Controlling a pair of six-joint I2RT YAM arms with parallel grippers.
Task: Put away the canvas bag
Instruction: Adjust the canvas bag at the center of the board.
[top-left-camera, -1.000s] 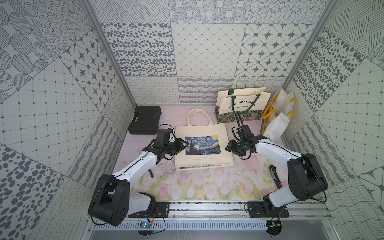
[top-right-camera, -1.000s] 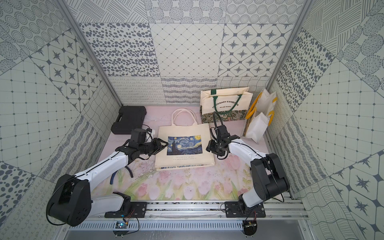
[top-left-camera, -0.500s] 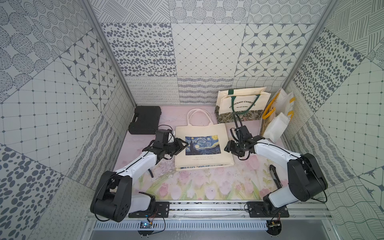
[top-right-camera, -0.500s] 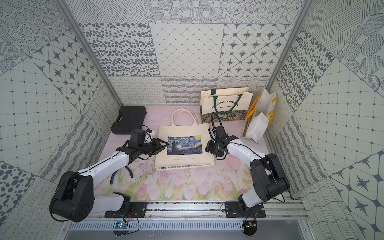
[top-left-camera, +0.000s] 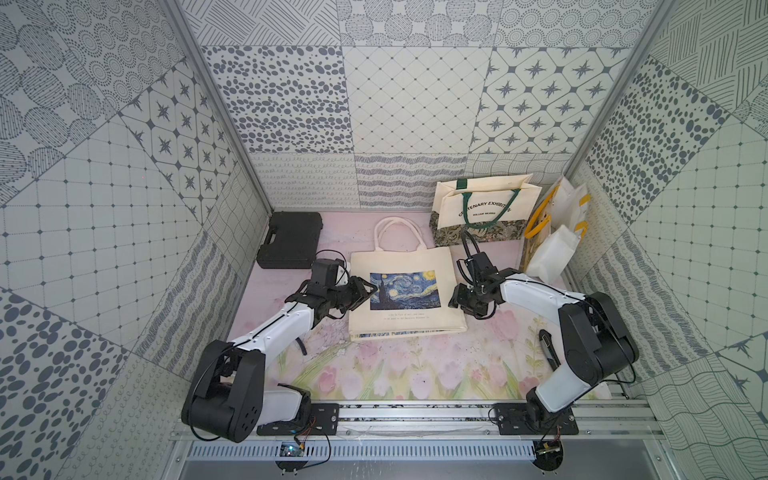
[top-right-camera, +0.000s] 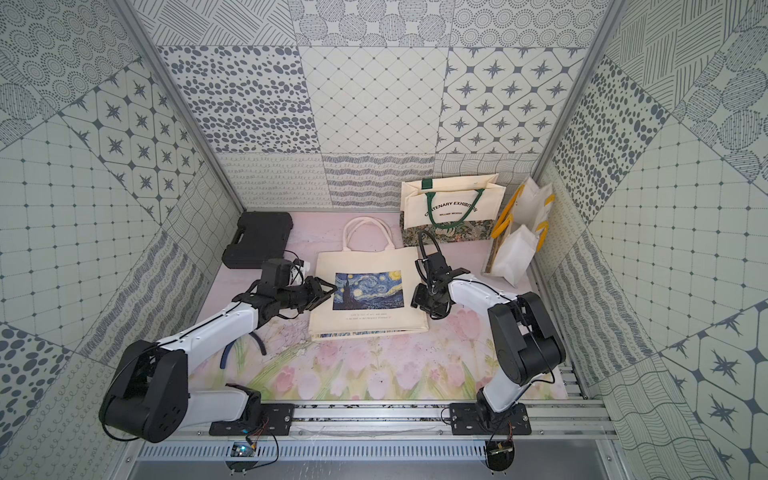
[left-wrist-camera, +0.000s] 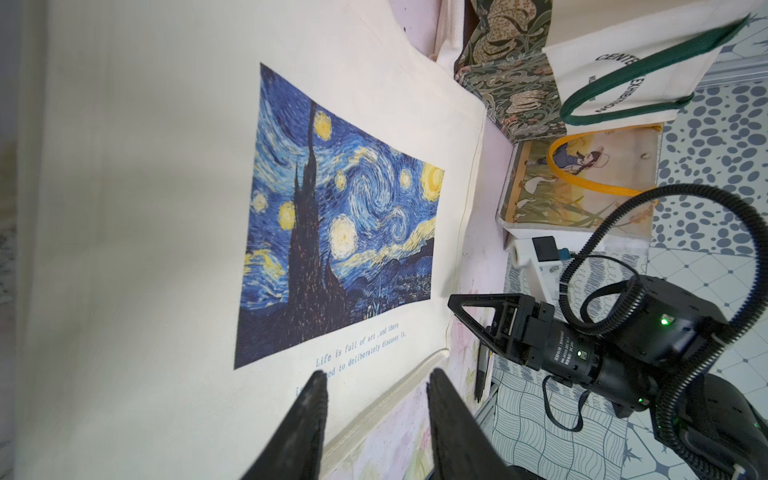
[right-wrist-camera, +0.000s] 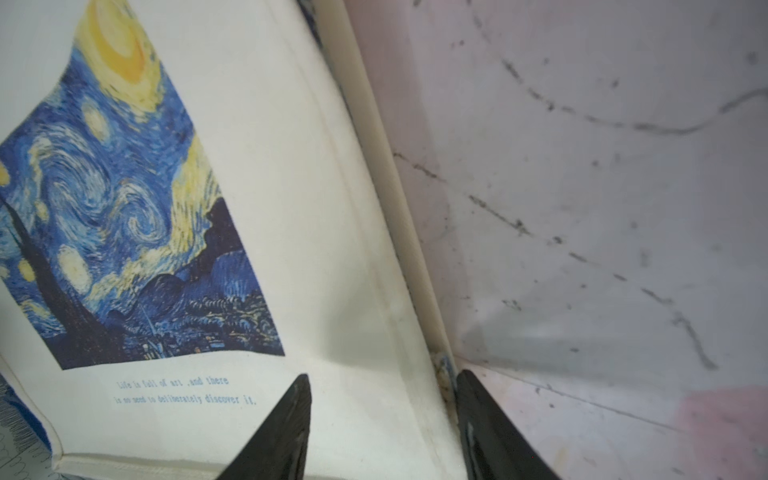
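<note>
Left hand (top-left-camera: 365, 291) is at the left edge of the canvas bag (top-left-camera: 405, 322), with its tips over the cream fabric just beside the Starry Night print (top-left-camera: 405, 289). In the left wrist view its fingers (left-wrist-camera: 309, 419) stand apart and nothing is pinched between them. They do not touch the fabric.

Right hand (top-left-camera: 457, 298) is at the opposite, right edge of the bag, nearer to the front corner. In the right wrist view its fingers (right-wrist-camera: 286, 424) are apart too. One is over the fabric, the other over the pink surface (right-wrist-camera: 602, 208), and the side edge of the bag runs into the gap between them. This hand is not clamped on the edge.

In both top views the canvas bag lies flat on the surface, between the two hands, print side up. Its two handles (top-left-camera: 378, 237) point to the back wall and its bottom edge is toward the front. Along this bottom edge a thin blue strip shows under the top layer.

Behind the bag, to the right, a Centenary Exhibition tote (top-left-camera: 482, 203) with green handles stands upright at the back wall. Beside it, at the right wall, stand bags with yellow handles (top-left-camera: 555, 224). A black case (top-left-camera: 291, 241) lies in the back left corner, apart from the canvas bag.
</note>
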